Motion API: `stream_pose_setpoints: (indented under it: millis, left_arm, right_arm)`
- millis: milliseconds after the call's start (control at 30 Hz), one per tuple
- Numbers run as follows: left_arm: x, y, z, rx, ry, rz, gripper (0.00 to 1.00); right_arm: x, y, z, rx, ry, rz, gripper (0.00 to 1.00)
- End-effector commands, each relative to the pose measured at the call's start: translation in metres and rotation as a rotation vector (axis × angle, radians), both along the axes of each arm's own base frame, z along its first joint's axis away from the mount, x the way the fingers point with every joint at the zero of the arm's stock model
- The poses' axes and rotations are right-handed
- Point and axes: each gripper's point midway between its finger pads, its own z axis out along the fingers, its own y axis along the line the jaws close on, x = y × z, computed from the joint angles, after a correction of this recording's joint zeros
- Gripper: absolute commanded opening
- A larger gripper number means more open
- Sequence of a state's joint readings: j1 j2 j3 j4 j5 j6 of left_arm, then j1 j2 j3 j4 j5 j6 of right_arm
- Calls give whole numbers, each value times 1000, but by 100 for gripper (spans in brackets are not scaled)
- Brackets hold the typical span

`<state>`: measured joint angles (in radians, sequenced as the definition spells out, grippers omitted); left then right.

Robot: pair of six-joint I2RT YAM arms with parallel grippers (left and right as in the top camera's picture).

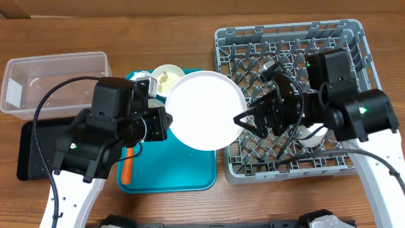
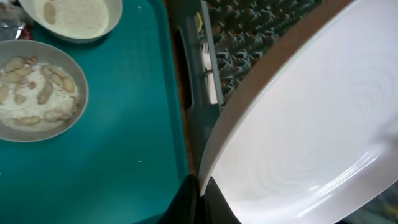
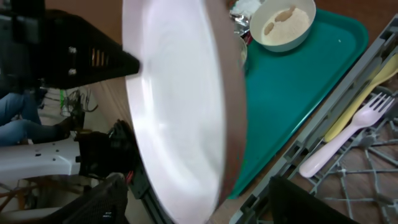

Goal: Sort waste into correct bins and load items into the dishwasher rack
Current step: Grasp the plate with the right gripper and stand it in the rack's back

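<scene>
**Plate held aloft beside the dishwasher rack, gripped by one pincer**

Plate (image 1: 205, 111): pale, round, off the tabletop, just beside the dishwasher rack (image 1: 354, 31) and overlapping the wall that faces the teal tray (image 1: 171, 171).

Left pincer (image 2: 200, 183): closed tight on the plate's rim at the edge farthest from the rack.

Right pincer (image 1: 243, 120): reaches out from over the rack. Its jaws stand wide, one on each side of the plate's near rim. The right wrist view shows a gap on both sides, so nothing is gripped.

Inside the rack, along the wall nearest the tray: white plastic fork (image 3: 348, 134) and pale yellow spoon (image 3: 360, 93), lying side by side.

Beside the rack, on the teal tray: two cream bowls (image 2: 78, 15) (image 2: 37, 93), both holding beige food scraps, and an orange carrot piece (image 1: 128, 168).

Beyond the tray from the rack: clear tub (image 1: 54, 82) and black tray (image 1: 31, 152), both on the tabletop.
</scene>
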<state>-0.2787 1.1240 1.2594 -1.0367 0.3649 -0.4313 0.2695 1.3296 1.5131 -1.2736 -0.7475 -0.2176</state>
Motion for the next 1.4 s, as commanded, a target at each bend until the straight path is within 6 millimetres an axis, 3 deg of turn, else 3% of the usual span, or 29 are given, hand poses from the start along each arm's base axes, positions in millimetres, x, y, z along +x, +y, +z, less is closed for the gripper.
stream_pose_setpoints:
  millis: [0,67,200,233,400,433,467,533,567,667,733,933,1000,1200,1367]
  left_arm:
    - [-4,-11,20,-57,-60,-72,4]
    - [-4,-12,22,-63,-69,-75,4]
    - [-2,-13,24,-68,-78,-78,4]
    - [-1,-13,25,-69,-85,-78,4]
    - [2,-13,28,-71,-102,-77,4]
    - [2,-13,27,-70,-102,-76,6]
    - [2,-13,28,-69,-103,-75,14]
    - [2,-12,27,-65,-102,-75,58]
    - [1,-11,26,-55,-102,-77,67]
    - [0,-1,17,8,-87,-55,74]
    - [-1,11,10,72,-65,-14,74]
    - [-13,33,5,179,-12,45,73]
    - [-20,39,1,215,19,55,73]
    - [-28,35,-3,224,45,29,72]
    - [-28,33,-2,222,40,23,72]
  right_arm:
    - [7,4,-8,-2,12,17,68]
    - [10,7,-10,13,21,26,62]
    - [13,12,-7,38,10,39,39]
    - [15,12,-5,42,-2,40,28]
    - [15,14,-1,58,-10,44,4]
    - [15,14,-1,59,-3,39,4]
    - [15,13,-1,56,0,28,4]
    - [17,9,-2,32,-7,4,4]
    - [23,3,-4,-4,1,-50,4]
    - [43,-27,-14,-149,20,-297,4]
    - [56,-60,-16,-259,19,-520,4]
    - [68,-135,-5,-381,-27,-910,4]
    - [73,-173,-1,-453,-67,-1038,4]
    - [87,-215,-4,-598,-146,-1008,4]
    - [97,-254,-23,-713,-100,-1050,4]
